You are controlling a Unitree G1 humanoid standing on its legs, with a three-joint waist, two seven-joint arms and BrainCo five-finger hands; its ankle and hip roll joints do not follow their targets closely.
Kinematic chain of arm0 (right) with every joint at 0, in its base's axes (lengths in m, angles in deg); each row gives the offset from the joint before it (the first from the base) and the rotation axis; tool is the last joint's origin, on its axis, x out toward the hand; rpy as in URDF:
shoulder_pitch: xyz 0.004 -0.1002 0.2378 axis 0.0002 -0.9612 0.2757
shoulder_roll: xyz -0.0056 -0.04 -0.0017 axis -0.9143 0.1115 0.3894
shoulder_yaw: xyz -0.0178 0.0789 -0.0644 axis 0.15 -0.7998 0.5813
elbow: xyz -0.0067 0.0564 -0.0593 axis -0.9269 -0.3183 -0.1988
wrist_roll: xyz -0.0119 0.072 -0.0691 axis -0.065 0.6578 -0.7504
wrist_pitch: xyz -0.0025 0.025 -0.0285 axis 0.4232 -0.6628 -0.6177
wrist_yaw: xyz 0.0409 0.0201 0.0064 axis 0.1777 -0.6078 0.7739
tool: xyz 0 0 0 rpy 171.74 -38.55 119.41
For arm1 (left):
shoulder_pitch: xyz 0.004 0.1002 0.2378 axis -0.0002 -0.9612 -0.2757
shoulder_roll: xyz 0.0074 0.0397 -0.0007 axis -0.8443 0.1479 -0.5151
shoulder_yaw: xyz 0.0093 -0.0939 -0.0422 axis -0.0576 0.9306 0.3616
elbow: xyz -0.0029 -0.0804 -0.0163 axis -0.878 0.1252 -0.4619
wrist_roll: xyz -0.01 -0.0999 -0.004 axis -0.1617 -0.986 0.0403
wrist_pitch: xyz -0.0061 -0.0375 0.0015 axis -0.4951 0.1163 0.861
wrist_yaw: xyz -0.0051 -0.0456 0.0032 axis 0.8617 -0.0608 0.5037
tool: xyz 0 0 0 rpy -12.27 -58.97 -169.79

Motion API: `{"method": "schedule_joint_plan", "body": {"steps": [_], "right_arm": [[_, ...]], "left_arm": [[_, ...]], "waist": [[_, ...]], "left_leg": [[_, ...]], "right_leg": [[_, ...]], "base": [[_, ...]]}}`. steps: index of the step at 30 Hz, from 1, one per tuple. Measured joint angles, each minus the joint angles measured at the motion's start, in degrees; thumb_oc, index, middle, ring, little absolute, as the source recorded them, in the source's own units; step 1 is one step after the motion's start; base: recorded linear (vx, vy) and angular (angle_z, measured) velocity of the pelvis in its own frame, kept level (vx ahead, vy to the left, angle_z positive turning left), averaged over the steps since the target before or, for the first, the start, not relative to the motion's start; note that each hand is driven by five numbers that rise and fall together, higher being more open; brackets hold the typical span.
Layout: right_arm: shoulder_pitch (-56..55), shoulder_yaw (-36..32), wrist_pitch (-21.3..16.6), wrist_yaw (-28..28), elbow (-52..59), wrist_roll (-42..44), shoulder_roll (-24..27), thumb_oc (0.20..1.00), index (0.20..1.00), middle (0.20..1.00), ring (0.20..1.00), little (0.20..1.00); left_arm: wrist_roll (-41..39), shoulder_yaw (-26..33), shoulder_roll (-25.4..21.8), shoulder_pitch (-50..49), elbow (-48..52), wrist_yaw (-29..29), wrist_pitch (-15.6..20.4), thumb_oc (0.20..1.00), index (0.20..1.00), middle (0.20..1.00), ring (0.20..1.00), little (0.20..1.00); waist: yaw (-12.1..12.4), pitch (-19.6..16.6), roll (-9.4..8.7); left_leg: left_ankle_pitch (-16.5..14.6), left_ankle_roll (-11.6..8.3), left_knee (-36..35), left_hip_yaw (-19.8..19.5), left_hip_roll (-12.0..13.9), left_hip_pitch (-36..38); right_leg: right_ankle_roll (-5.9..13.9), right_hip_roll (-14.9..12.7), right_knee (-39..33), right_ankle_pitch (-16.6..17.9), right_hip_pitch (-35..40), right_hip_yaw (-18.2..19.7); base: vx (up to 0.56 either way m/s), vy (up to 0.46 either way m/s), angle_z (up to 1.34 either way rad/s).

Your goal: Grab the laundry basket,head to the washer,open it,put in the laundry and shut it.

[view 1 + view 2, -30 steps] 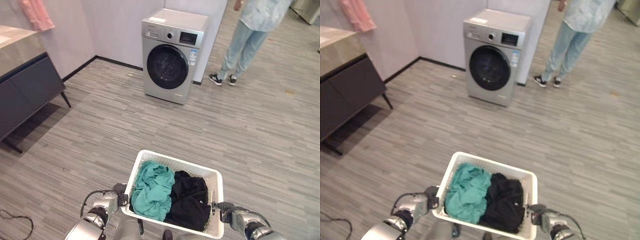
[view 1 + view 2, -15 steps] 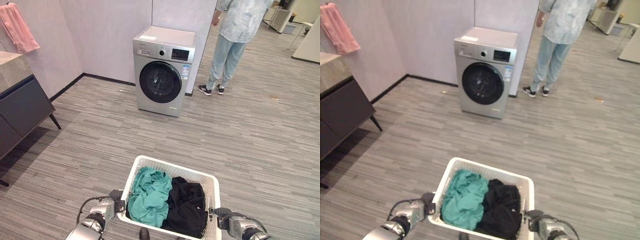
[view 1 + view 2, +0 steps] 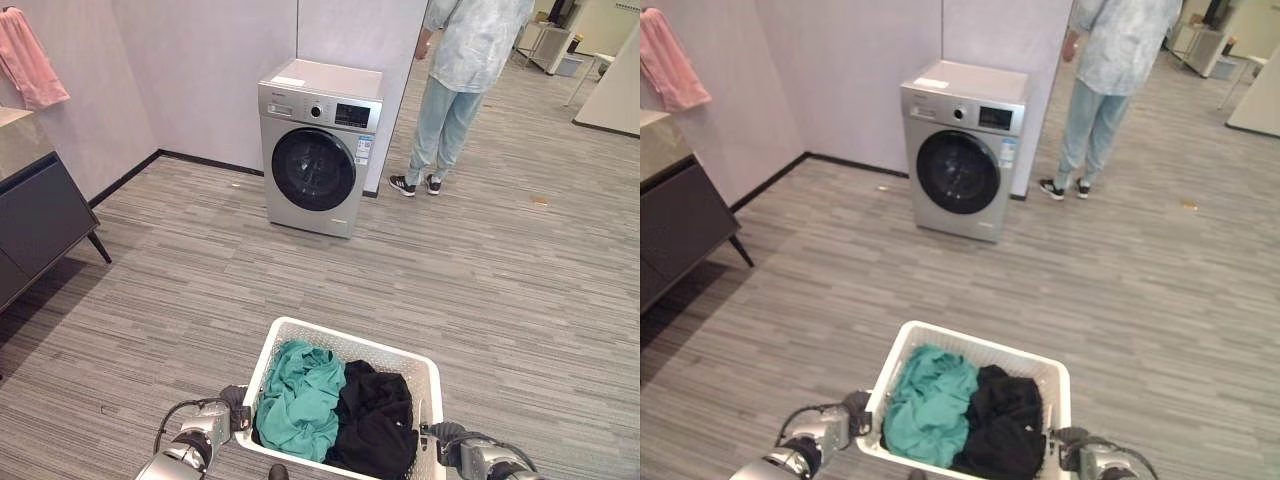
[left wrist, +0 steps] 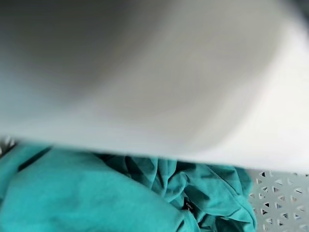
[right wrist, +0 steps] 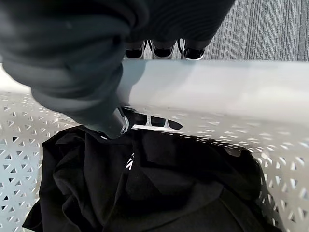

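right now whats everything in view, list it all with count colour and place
laundry basket: one, white, perforated, carried low in front between both hands
teal garment: one, in the basket's left half
black garment: one, in the basket's right half
washer: one, silver, dark round door shut, against the far wall
cabinet: one, dark, at left
towel: one, pink, hanging on the left wall
person: one, light shirt, jeans, standing right of the washer
left hand: at the basket's left rim
right hand: fingers curled over the basket's right rim
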Motion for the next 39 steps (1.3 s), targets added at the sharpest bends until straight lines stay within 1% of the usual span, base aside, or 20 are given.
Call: {"method": "schedule_joint_plan", "body": {"steps": [1, 2, 3, 4, 5, 6, 7, 8, 9, 13, 16, 21, 25, 27, 31, 32, 34, 36, 39], "right_arm": [[0.08, -0.06, -0.23, 0.0, 0.09, 0.0, 0.06, 0.2, 0.2, 0.2, 0.2, 0.2], [1.15, 0.18, -1.86, -0.25, -2.93, -4.19, -1.0, 0.2, 0.2, 0.2, 0.2, 0.2], [2.74, 0.15, -2.91, -0.27, -6.17, -7.27, -1.75, 0.2, 0.2, 0.2, 0.2, 0.2], [3.73, 0.2, -2.93, -0.37, -8.23, -9.13, -2.4, 0.2, 0.2, 0.2, 0.2, 0.2], [3.93, 0.18, -2.96, -0.66, -9.17, -9.65, -2.71, 0.2, 0.2, 0.2, 0.2, 0.2], [3.97, 0.18, -2.96, -1.45, -10.1, -10.2, -3.21, 0.2, 0.2, 0.2, 0.2, 0.2], [3.99, 0.18, -2.95, -1.6, -10.36, -10.21, -3.48, 0.2, 0.2, 0.2, 0.2, 0.2], [4.24, 0.14, -3.0, -1.72, -11.01, -10.21, -4.09, 0.2, 0.2, 0.2, 0.2, 0.2], [4.43, 0.12, -3.4, -1.77, -11.28, -10.19, -4.34, 0.2, 0.2, 0.2, 0.2, 0.2], [4.63, 1.17, -3.52, -1.86, -11.6, -10.7, -4.73, 0.2, 0.2, 0.2, 0.2, 0.2], [4.66, 1.25, -3.41, -2.38, -12.32, -11.13, -4.88, 0.2, 0.2, 0.2, 0.2, 0.2], [5.32, 3.14, -2.66, -2.38, -10.99, -11.09, -4.87, 0.2, 0.2, 0.2, 0.2, 0.2], [8.45, 5.97, -1.45, -2.36, -9.02, -10.62, -4.82, 0.2, 0.2, 0.2, 0.2, 0.2], [10.56, 6.96, -0.85, -2.35, -8.44, -9.8, -5.11, 0.2, 0.2, 0.2, 0.2, 0.2], [14.55, 8.5, 0.52, -2.33, -6.7, -7.66, -5.15, 0.2, 0.2, 0.2, 0.2, 0.2], [16.55, 8.65, 1.2, -2.32, -6.61, -6.64, -5.21, 0.2, 0.2, 0.2, 0.2, 0.2], [18.37, 8.65, 1.34, -2.3, -6.2, -6.42, -5.27, 0.2, 0.2, 0.2, 0.2, 0.2], [20.64, 8.63, 1.51, -2.28, -5.59, -5.32, -5.16, 0.2, 0.2, 0.2, 0.2, 0.2], [22.84, 8.63, 1.71, -2.26, -4.47, -4.31, -4.76, 0.2, 0.2, 0.2, 0.2, 0.2]], "left_arm": [[0.0, 0.01, 0.14, 0.02, 0.02, 0.02, 0.01, 0.2, 0.2, 0.2, 0.2, 0.2], [6.54, 3.06, 0.29, -0.01, -1.51, 0.02, 0.62, 0.2, 0.2, 0.2, 0.2, 0.2], [11.88, 4.83, 0.8, 0.21, -2.66, 0.17, 0.98, 0.2, 0.2, 0.2, 0.2, 0.2], [14.31, 4.99, 0.78, -0.23, -3.93, 0.23, 1.1, 0.2, 0.2, 0.2, 0.2, 0.2], [15.6, 4.93, 0.55, -0.56, -4.63, 0.12, 1.15, 0.2, 0.2, 0.2, 0.2, 0.2], [17.01, 4.81, 0.03, -1.94, -4.69, 0.13, 1.19, 0.2, 0.2, 0.2, 0.2, 0.2], [17.84, 4.69, -0.25, -2.5, -4.77, 0.14, 1.19, 0.2, 0.2, 0.2, 0.2, 0.2], [18.23, 4.73, -0.63, -3.6, -4.75, 0.14, 1.43, 0.2, 0.2, 0.2, 0.2, 0.2], [18.31, 4.85, -0.64, -3.98, -4.69, 0.18, 2.11, 0.2, 0.2, 0.2, 0.2, 0.2], [18.38, 4.82, -0.8, -4.19, -4.71, 0.0, 2.03, 0.2, 0.2, 0.2, 0.2, 0.2], [18.38, 4.42, -1.39, -4.17, -4.73, -0.33, 1.95, 0.2, 0.2, 0.2, 0.2, 0.2], [18.36, 4.45, -2.52, -4.09, -4.9, -0.94, 1.47, 0.2, 0.2, 0.2, 0.2, 0.2], [17.57, 4.61, -3.94, -3.18, -4.91, -0.98, 0.52, 0.2, 0.2, 0.2, 0.2, 0.2], [14.9, 4.54, -5.02, -2.33, -4.92, -1.15, -0.17, 0.2, 0.2, 0.2, 0.2, 0.2], [11.12, 4.13, -7.06, 1.26, -4.55, -1.12, -0.51, 0.2, 0.2, 0.2, 0.2, 0.2], [10.6, 3.82, -7.93, 3.49, -4.57, -1.1, -0.67, 0.2, 0.2, 0.2, 0.2, 0.2], [10.32, 3.18, -8.91, 5.97, -4.34, -1.07, -0.69, 0.2, 0.2, 0.2, 0.2, 0.2], [8.2, 1.41, -10.47, 9.34, -3.59, -0.96, -0.8, 0.2, 0.2, 0.2, 0.2, 0.2], [5.28, 0.83, -11.97, 13.34, -2.12, -0.35, -0.94, 0.2, 0.2, 0.2, 0.2, 0.2]], "waist": [[0.01, 0.42, 0.27], [1.95, 1.21, 0.14], [2.92, 1.5, -0.31], [3.63, 1.25, -0.77], [4.41, 1.12, -0.91], [5.8, 0.46, -1.51], [6.72, 0.33, -1.58], [8.2, 0.29, -1.55], [8.82, 0.14, -1.5], [9.0, -0.96, 0.42], [9.08, -1.57, 0.87], [9.12, -2.41, 0.54], [9.15, -2.71, 0.6], [9.22, -2.63, 0.72], [9.63, -2.41, 0.68], [9.7, -2.29, 0.56], [9.73, -2.04, 0.35], [9.69, -1.44, 0.06], [9.69, -0.14, -0.31]], "left_leg": [[0.23, -0.33, -0.01, -0.22, 0.07, -0.46], [0.19, -0.44, 0.22, -0.55, 0.07, 0.79], [0.14, -0.48, 0.27, -0.98, 0.07, 2.35], [-0.13, -0.73, 0.25, -2.21, -0.01, 3.31], [-0.17, -0.84, 0.23, -2.9, -0.06, 3.56], [-0.12, -1.08, 0.23, -3.74, -0.05, 3.58], [-0.11, -1.22, 0.24, -3.94, 0.03, 3.53], [-0.01, -1.37, 0.25, -4.3, 0.09, 3.47], [0.1, -1.51, 0.25, -5.01, -0.02, 3.36], [0.15, -1.57, 0.24, -5.31, -0.22, 3.4], [0.19, -1.62, 0.23, -5.57, -0.12, 3.46], [0.25, -1.7, 0.23, -5.82, -0.02, 3.36], [0.28, -1.72, 0.27, -5.81, 0.03, 2.29], [0.33, -1.78, 0.26, -5.68, 0.04, 2.38], [0.38, -1.85, 0.25, -5.56, 0.05, 2.39], [0.38, -1.85, 0.26, -5.5, 0.04, 2.39], [0.38, -1.85, 0.26, -5.42, 0.05, 2.41], [0.38, -1.85, 0.25, -5.25, 0.11, 2.41], [0.38, -1.84, 0.26, -5.18, 0.1, 2.36]], "right_leg": [[-0.32, 0.12, -0.45, 0.21, -0.15, -0.15], [-0.19, -0.17, -0.96, 0.26, 1.1, -1.54], [0.09, -0.17, -0.98, 0.38, 2.76, -2.29], [-0.18, -0.15, -0.99, -0.38, 4.12, -3.49], [-0.29, -0.12, -0.99, -0.89, 4.69, -4.04], [-0.74, 0.02, -0.99, -1.45, 5.05, -5.01], [-0.83, 0.13, -0.99, -1.53, 5.11, -5.23], [-0.95, 0.22, -0.98, -1.61, 5.14, -5.5], [-0.99, 0.21, -0.98, -1.63, 5.33, -6.21], [-0.96, 0.09, -0.98, -1.64, 5.59, -6.53], [-0.97, 0.19, -0.98, -1.64, 5.78, -6.76], [-1.1, 0.34, -0.98, -1.71, 5.75, -7.03], [-1.24, 0.39, -0.97, -1.5, 4.63, -6.89], [-1.23, 0.38, -0.96, -1.41, 4.66, -6.69], [-1.19, 0.35, -0.96, -1.4, 4.6, -6.62], [-1.19, 0.35, -0.96, -1.4, 4.57, -6.56], [-1.16, 0.34, -0.96, -1.37, 4.56, -6.49], [-1.06, 0.31, -0.85, -1.35, 4.53, -6.41], [-0.8, 0.29, -0.89, -1.18, 4.46, -6.37]], "base": [[0.01, -0.014, -0.07], [0.03, -0.038, -0.05], [0.03, -0.033, 0.15], [0.05, -0.044, 0.38], [0.05, -0.041, 0.52], [0.04, -0.04, 0.36], [0.02, -0.028, 0.27], [0.02, -0.038, 0.21], [0.01, -0.025, 0.23], [0.02, -0.027, 0.07], [0.02, -0.022, 0.04], [0.01, -0.002, 0.01], [0.0, 0.002, -0.01], [0.0, 0.011, -0.03], [0.0, 0.0, 0.0], [0.01, 0.035, -0.01], [0.0, 0.02, -0.02], [0.0, 0.04, -0.04], [0.0, 0.0, 0.0]]}}
